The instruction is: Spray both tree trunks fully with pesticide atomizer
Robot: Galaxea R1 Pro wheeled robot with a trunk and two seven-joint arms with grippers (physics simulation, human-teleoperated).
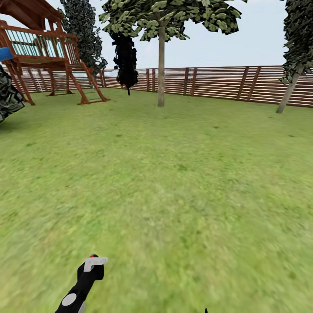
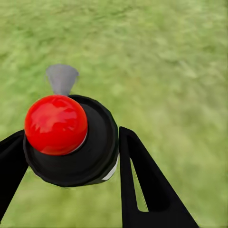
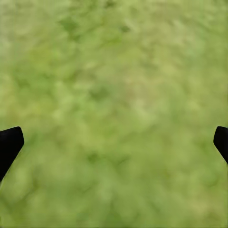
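My left gripper (image 2: 69, 166) is shut on the pesticide atomizer (image 2: 71, 137), a black cylinder with a red round cap and a grey nozzle, held over the grass. In the head view that gripper (image 1: 92, 266) sits low at the left, with the red cap (image 1: 92, 256) peeking out. My right gripper (image 3: 114, 142) is open, its black fingertips wide apart above bare grass (image 3: 114, 85). One tree with a pale straight trunk (image 1: 161, 65) stands far ahead at centre. A second pale trunk (image 1: 288, 93) leans at the far right by the fence.
A brown slat fence (image 1: 217, 82) closes the far side of the lawn. A wooden playset (image 1: 48, 56) stands at the back left, and an all-black tree (image 1: 126, 56) beside the fence. Dark foliage (image 1: 8, 98) juts in at the left edge. Open lawn (image 1: 174, 182) lies between me and the trees.
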